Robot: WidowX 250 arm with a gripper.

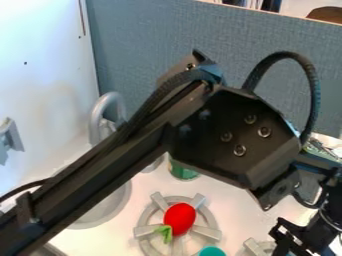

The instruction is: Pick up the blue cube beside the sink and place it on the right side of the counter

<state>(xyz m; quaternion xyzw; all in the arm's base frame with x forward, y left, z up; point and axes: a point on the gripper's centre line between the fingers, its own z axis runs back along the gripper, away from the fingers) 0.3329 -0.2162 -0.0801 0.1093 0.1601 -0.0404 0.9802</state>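
Arm [100, 172] matte black, long straight beam; broad angular plate [214, 117] with four round silvery screws [264, 132]. Ribbed black cable [312, 85] loops beside the plate's right edge, dark sleeve [150, 102] along the beam left of it. Gripper [292, 242] below right of plate: black, angular.

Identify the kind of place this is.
Probably a toy kitchen in a lab or office: a grey burner ring with a red toy vegetable on it, a grey faucet, and a fabric-like partition behind.
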